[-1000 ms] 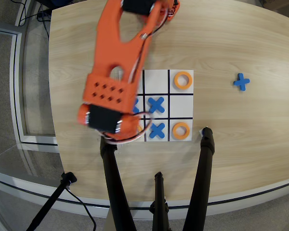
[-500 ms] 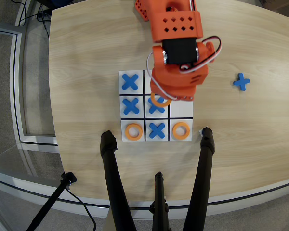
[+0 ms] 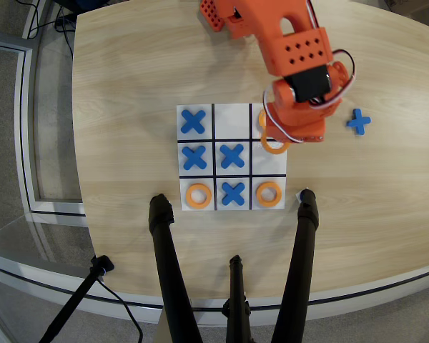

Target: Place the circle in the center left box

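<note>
- In the overhead view, the orange arm (image 3: 286, 43) reaches in from the top edge and ends over the right column of the board (image 3: 232, 157)
- The gripper (image 3: 275, 140) sits above the border between the top right and middle right cells; its fingers are closed on the circle
- The circle (image 3: 275, 145) shows as an orange arc sticking out from under the gripper, over the upper part of the middle right cell; it is lifted off the board
- A second orange ring (image 3: 262, 120) is partly visible in the top right cell, mostly covered by the arm
- Two more orange rings lie flat in the bottom row: one bottom left (image 3: 198, 195), one bottom right (image 3: 269, 193)
- Blue crosses fill the top left (image 3: 193, 121), middle left (image 3: 194, 156), centre (image 3: 232, 155) and bottom middle (image 3: 233, 193) cells
- The top middle cell (image 3: 232, 120) is bare white
- One loose blue cross (image 3: 358, 122) lies on the wooden table (image 3: 129, 86), well to the right of the board
- Black tripod legs (image 3: 168, 271) stand at the near edge
</note>
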